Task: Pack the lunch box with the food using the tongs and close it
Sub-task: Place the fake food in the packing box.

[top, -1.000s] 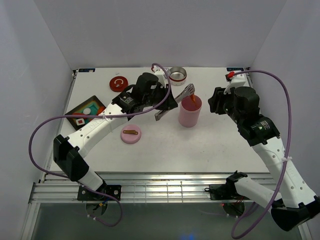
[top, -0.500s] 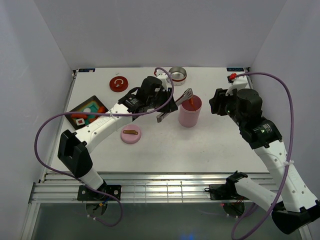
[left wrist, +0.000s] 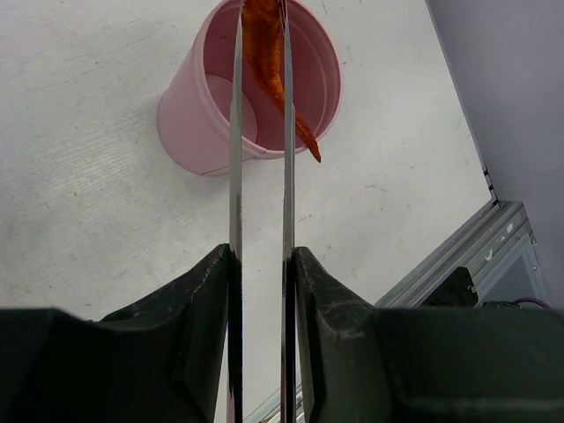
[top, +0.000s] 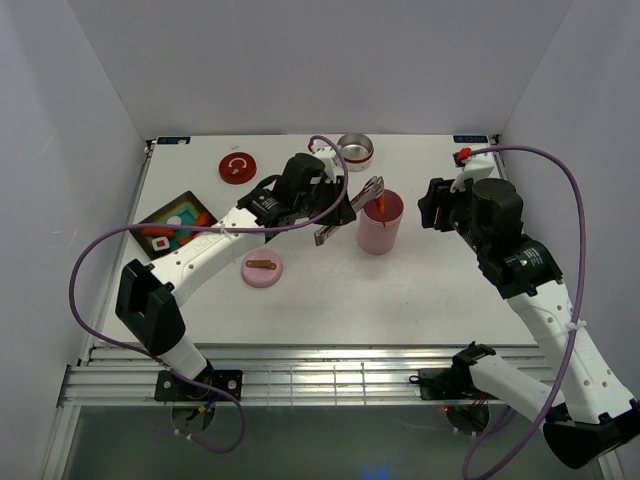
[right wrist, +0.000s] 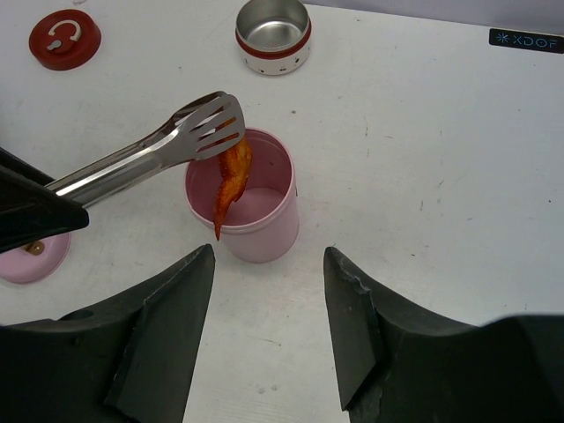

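**A:** While the left claw [left wrist: 262, 260] pinches the long silvery metal tongs [right wrist: 141, 157] by their 2 arms, which step is this?

**B:** Packing. An orange-red strip of food [right wrist: 231, 176] hangs at the pink round cup [right wrist: 264, 231]'s mouth. Next, I'd say: centre it, lower, ease the squeeze. The right claw [right wrist: 269, 254] is spread and empty nearby.

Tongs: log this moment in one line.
left gripper: shut on tongs | orange food: pinched over pink cup | right gripper: open
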Motion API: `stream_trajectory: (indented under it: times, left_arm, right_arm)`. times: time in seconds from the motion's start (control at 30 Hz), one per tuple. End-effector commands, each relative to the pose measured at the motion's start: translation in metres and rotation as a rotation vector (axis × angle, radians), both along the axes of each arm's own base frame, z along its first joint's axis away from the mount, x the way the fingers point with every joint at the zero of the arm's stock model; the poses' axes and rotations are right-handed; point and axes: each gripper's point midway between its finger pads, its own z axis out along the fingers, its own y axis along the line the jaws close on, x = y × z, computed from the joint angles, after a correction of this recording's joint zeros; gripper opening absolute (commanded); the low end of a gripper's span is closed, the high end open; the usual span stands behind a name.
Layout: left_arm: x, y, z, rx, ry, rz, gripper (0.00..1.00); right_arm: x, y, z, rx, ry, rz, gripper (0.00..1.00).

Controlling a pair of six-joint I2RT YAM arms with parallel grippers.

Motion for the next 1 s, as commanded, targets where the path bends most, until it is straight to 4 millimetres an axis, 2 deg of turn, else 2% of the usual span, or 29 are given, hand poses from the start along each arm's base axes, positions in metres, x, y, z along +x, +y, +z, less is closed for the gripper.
stream_trajectory:
  times: [0.0, 0.3, 0.5, 0.57, 0.63, 0.67, 0.7, 0.73, 0.77, 0.8, 0.87, 0.9, 0.93, 0.97]
  left_arm:
    - [0.001, -0.006, 0.022, -0.051, -0.056, -0.006, 0.43]
    - [0.0, -0.008, 0.027, -0.055, -0.069, 0.004, 0.5]
    - [0.004, -0.006, 0.045, -0.06, -0.099, 0.015, 0.52]
    - [0.007, -0.004, 0.059, -0.058, -0.125, 0.035, 0.52]
    - [0.017, 0.013, 0.061, 0.017, -0.141, 0.118, 0.52]
    - [0.023, 0.018, 0.085, 0.011, -0.177, 0.153, 0.51]
    - [0.024, 0.03, 0.082, 0.069, -0.166, 0.179, 0.51]
    - [0.037, 0.045, 0.088, 0.099, -0.185, 0.242, 0.51]
    - [0.044, 0.055, 0.103, 0.092, -0.204, 0.272, 0.5]
    - [0.058, 0.084, 0.101, 0.118, -0.18, 0.335, 0.48]
    - [0.068, 0.113, 0.107, 0.117, -0.164, 0.392, 0.47]
    - [0.072, 0.134, 0.102, 0.141, -0.146, 0.44, 0.47]
    - [0.084, 0.171, 0.102, 0.172, -0.15, 0.539, 0.47]
    - [0.083, 0.19, 0.106, 0.179, -0.161, 0.585, 0.47]
  right_arm:
    - [0.004, -0.004, 0.014, 0.004, -0.06, -0.019, 0.59]
    - [0.0, -0.004, 0.015, 0.009, -0.068, -0.01, 0.6]
    - [-0.001, 0.002, 0.011, 0.016, -0.057, 0.022, 0.61]
    - [-0.004, 0.009, 0.009, 0.03, -0.048, 0.059, 0.61]
    - [-0.01, 0.021, 0.006, 0.058, -0.038, 0.131, 0.61]
    - [-0.011, 0.026, 0.005, 0.073, -0.041, 0.154, 0.61]
    - [-0.014, 0.029, -0.003, 0.082, -0.026, 0.17, 0.61]
    - [-0.02, 0.038, -0.005, 0.107, -0.016, 0.227, 0.61]
    - [-0.024, 0.043, -0.008, 0.124, -0.007, 0.252, 0.61]
    - [-0.027, 0.046, -0.014, 0.136, -0.001, 0.27, 0.61]
    - [-0.039, 0.055, -0.017, 0.172, -0.002, 0.341, 0.61]
    - [-0.041, 0.058, -0.018, 0.178, -0.01, 0.362, 0.62]
    - [-0.043, 0.059, -0.028, 0.178, 0.008, 0.37, 0.62]
    - [-0.046, 0.059, -0.028, 0.184, 0.007, 0.372, 0.63]
